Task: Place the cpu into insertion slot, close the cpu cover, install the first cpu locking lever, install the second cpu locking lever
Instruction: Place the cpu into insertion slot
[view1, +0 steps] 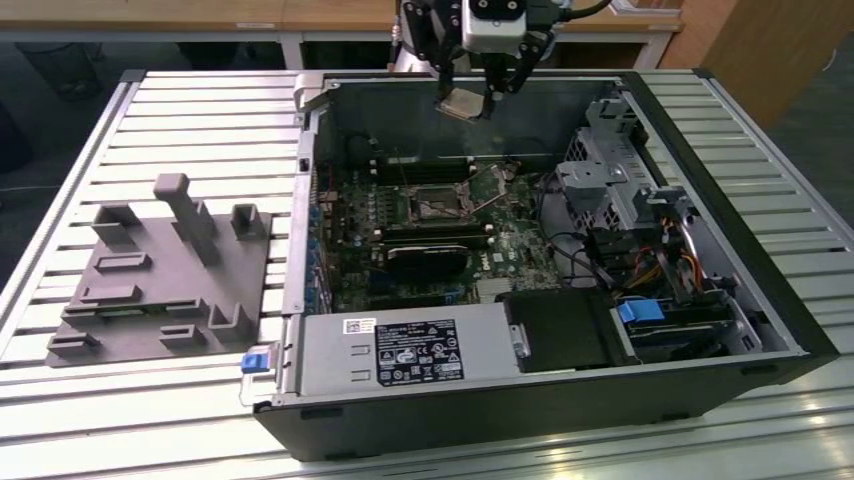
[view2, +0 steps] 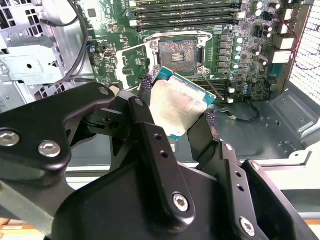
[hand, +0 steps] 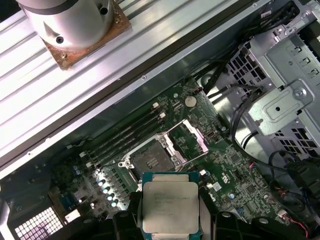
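On the exterior view's left, one grey moulded fixture (view1: 160, 275) lies on the slatted table (view1: 200, 110), well apart from the work. Just beside it on the right is one open computer case (view1: 534, 410), with its green board facing up.

At the upper centre of the exterior view, the one gripper (view1: 470, 98) hangs over the far wall of the case. Its two fingers (view2: 145, 130) are clamped on opposite edges of the one cpu (view1: 463, 103). The cpu is near-square, so it shows no clear long axis. In the exterior view it sits tilted, not level with the board. In both wrist views its silver-beige metal face (hand: 169, 205) is turned towards the camera.

The one insertion slot (view1: 437, 205) sits mid-board, in the centre of the frame, and its dark contact field (view2: 177, 52) is bare. The cpu is apart from it, touching neither the rim nor the board, with clear air between them.

The one cpu cover (hand: 187, 140) is swung up off the socket and rests just beside it. Long black memory slots (hand: 125, 137) run along the socket's far and near sides.

On the exterior view's right, a metal drive cage (view1: 614, 180) and loose cables (view1: 654, 270) crowd that side of the case. There is more open room over the socket itself.
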